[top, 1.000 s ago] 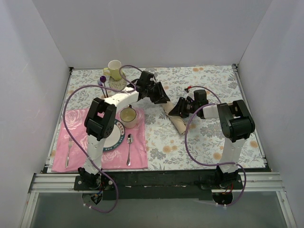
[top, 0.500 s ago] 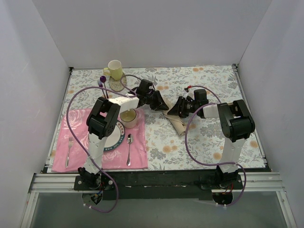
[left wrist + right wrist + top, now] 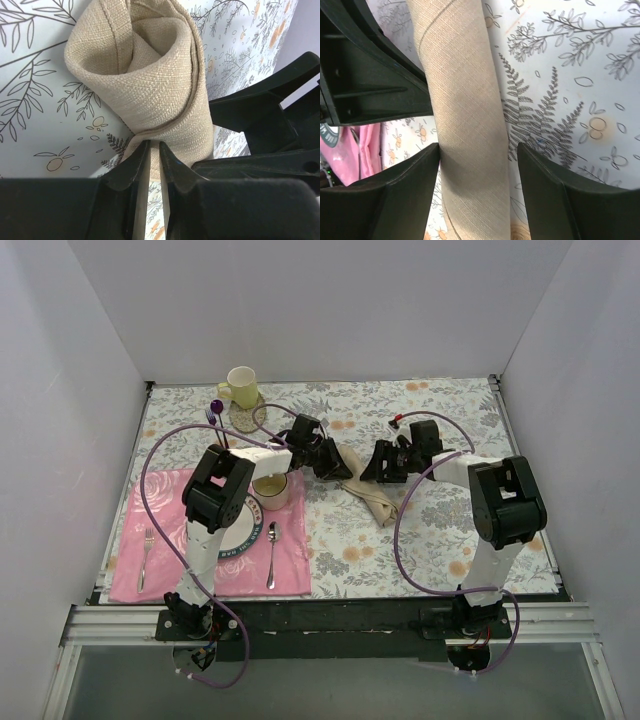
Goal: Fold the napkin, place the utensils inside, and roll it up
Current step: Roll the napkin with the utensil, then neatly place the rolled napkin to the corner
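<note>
- While the napkin (image 3: 372, 498) already looks like a tight roll, lying slantwise on the tablecloth (image 3: 440, 530) mid-table and right of the pink placemat (image 3: 160, 490), I wouldn't call this job finished.
- Folding and rolling seem done. The left wrist view looks straight into one end of the roll, with the layers wrapped round each other.
- Utensils are the doubtful bit. A spoon (image 3: 272, 550) and a fork (image 3: 147, 552) lie on the placemat, well apart from the roll, so my guess is that step is left or got skipped.
- The left gripper (image 3: 154, 145) sits at the far-left end of the roll with its fingers nearly together. It appears to be nipping a low flap of cloth, as a thin beige strip shows between them.
- The right gripper (image 3: 477, 150) is spread wide and straddles the roll from the right. One finger is right beside the cloth but isn't squeezing it.
- Hard to tell — whether any cutlery is inside. No handle or tip pokes out of the end I can see, and the near end never gets a close look.
- From overhead, both grippers crowd the far end of the roll, and it's too small there to make out detail.
</note>
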Robot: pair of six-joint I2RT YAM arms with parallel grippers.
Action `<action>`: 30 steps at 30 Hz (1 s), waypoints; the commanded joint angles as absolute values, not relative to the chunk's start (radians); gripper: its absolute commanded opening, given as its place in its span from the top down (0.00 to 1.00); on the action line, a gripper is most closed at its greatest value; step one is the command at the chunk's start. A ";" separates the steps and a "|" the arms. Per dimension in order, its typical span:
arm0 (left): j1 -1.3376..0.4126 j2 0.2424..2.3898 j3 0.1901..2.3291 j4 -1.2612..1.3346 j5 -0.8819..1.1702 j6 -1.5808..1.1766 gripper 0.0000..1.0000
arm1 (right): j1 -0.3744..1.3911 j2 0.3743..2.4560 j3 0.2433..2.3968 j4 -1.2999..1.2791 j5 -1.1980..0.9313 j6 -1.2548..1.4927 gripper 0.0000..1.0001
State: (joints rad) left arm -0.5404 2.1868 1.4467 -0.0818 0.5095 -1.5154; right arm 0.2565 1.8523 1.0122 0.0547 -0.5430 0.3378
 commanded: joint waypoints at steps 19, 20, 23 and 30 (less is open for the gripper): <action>-0.535 2.063 1.517 -0.164 0.491 -1.499 0.71 | 0.411 1.738 1.126 -0.204 -0.105 0.123 0.14; -0.532 2.051 1.517 -0.166 0.489 -1.499 0.71 | 0.429 1.727 1.132 -0.212 -0.066 0.109 0.14; -0.525 2.025 1.516 -0.176 0.473 -1.503 0.70 | 0.475 1.712 1.157 -0.242 0.032 0.088 0.12; -0.506 2.005 1.523 -0.212 0.436 -1.519 0.66 | 0.529 1.703 1.177 -0.293 0.097 0.069 0.12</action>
